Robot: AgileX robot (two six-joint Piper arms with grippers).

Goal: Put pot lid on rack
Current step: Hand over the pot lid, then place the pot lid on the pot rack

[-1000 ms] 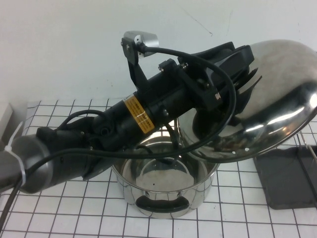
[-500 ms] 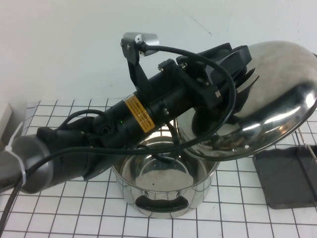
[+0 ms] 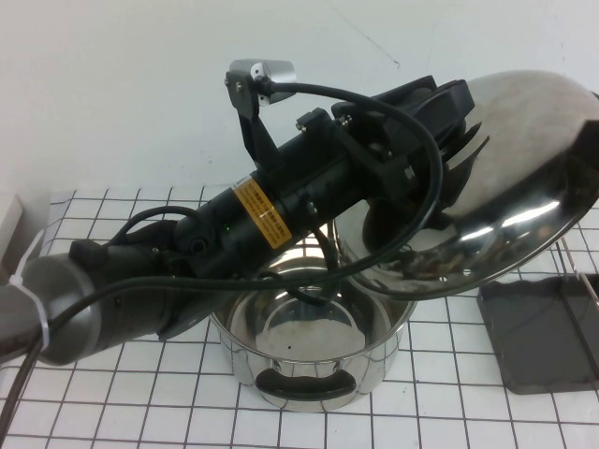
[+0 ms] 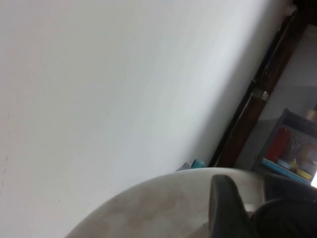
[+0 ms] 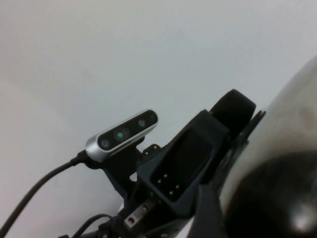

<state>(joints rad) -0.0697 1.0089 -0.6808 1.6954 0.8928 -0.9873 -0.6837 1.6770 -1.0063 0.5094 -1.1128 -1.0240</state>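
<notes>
The shiny domed pot lid (image 3: pixel 524 140) hangs tilted in the air at the right, above and right of the open steel pot (image 3: pixel 309 374). My left gripper (image 3: pixel 459 150) reaches over the pot and is shut on the lid's black knob (image 4: pixel 290 218). One finger (image 4: pixel 223 208) lies against the dome (image 4: pixel 163 208). The dark grey rack (image 3: pixel 543 337) lies on the table at the right edge, partly under the lid. My right gripper (image 5: pixel 210 213) is a dark shape close against the lid (image 5: pixel 297 129), facing the left gripper (image 5: pixel 233 114). It is almost out of the high view.
The left arm (image 3: pixel 187 253) and its cables stretch across the pot from the left. A white wall stands behind the table. A checked cloth (image 3: pixel 140 402) covers the table. A thin wire prong (image 3: pixel 585 281) of the rack shows at the right edge.
The lid has hardly moved. The pot has not moved.
</notes>
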